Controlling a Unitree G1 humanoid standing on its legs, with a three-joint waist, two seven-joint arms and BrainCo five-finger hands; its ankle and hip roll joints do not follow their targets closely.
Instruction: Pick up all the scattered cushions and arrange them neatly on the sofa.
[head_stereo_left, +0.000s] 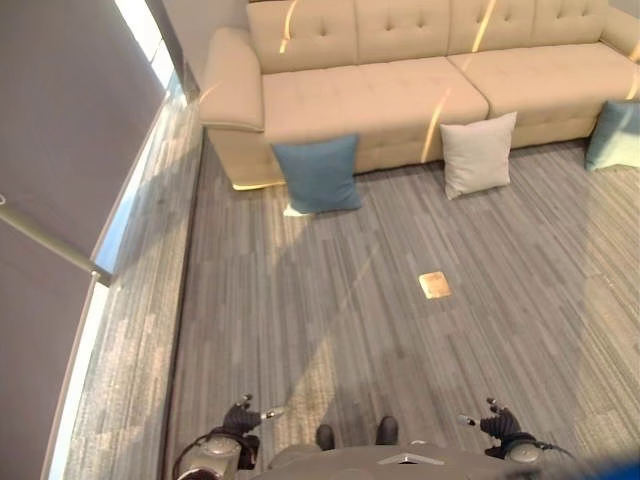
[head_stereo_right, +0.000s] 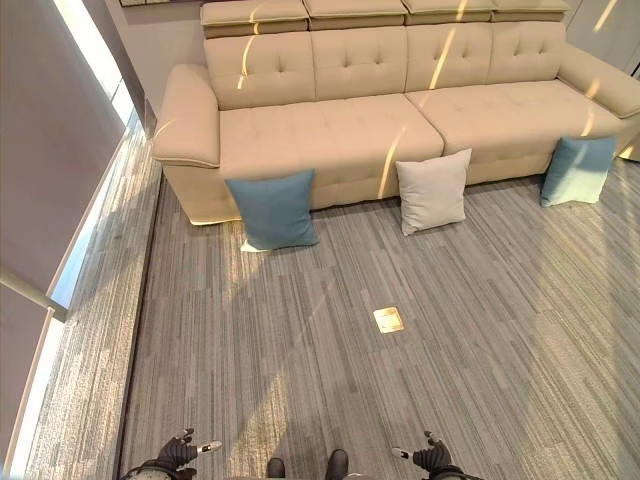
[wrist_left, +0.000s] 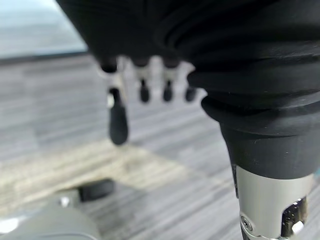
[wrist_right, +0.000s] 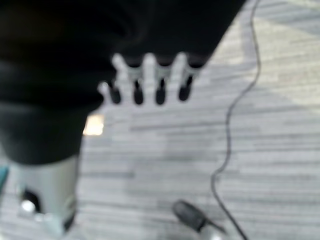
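A cream sofa (head_stereo_right: 400, 110) stands at the far side of the room. Three cushions lean upright against its front on the floor: a blue cushion (head_stereo_right: 272, 209) at the left, a white cushion (head_stereo_right: 433, 190) in the middle, and a second blue cushion (head_stereo_right: 577, 170) at the right. The sun lights up the lower left corner of the left blue cushion. My left hand (head_stereo_right: 180, 452) and right hand (head_stereo_right: 432, 457) hang low at the near edge, far from the cushions. Both hands are open and empty, with the left fingers (wrist_left: 144, 90) and right fingers (wrist_right: 137, 90) relaxed above the floor.
Grey striped carpet (head_stereo_right: 330, 350) lies between me and the sofa, with a small brass floor plate (head_stereo_right: 388, 320) in the middle. A wall with a low window strip (head_stereo_right: 60, 270) runs along the left.
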